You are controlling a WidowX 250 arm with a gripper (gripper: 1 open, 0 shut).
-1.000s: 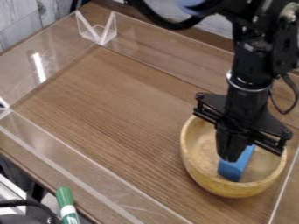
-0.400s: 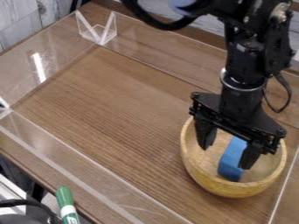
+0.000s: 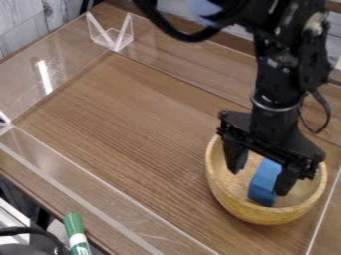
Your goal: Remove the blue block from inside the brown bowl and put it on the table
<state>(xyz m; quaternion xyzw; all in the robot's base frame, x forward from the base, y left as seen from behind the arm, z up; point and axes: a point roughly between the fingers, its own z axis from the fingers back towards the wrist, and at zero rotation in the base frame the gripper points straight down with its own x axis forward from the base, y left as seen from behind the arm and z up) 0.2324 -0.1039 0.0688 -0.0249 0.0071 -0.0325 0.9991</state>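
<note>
1. Tool (image 3: 273, 164), single camera view: its black fingers stand wide apart over the brown bowl (image 3: 229, 202), at the bowl's far side, reaching down toward its opening.
2. Between and just in front of those fingers, inside the brown bowl, sits the blue block (image 3: 266, 186). Whether a finger touches it, I cannot tell.
3. The blue block is a small, plain bar with straight edges and flat, matte faces. No print or pattern shows on the parts in view.
4. Its colour is a strong, even blue; the upper face looks lighter, while the face toward the camera is deeper and darker.
5. Seen from here, it lies about at the bowl's middle, its long side running roughly from the bowl's near part toward the far rim. The far end is partly hidden by the tool.
6. Against the bowl's pale tan interior the blue stands out sharply. The bowl itself is round, smooth and light wooden in tone, with a thick rim, and much wider than the block.
7. The bowl rests on the brown wood-grain worktop (image 3: 120, 110), which spreads to the left of it and beyond it.
8. Well apart from the bowl, to its left and nearer the camera, lies a green and white marker (image 3: 76, 234).
</note>
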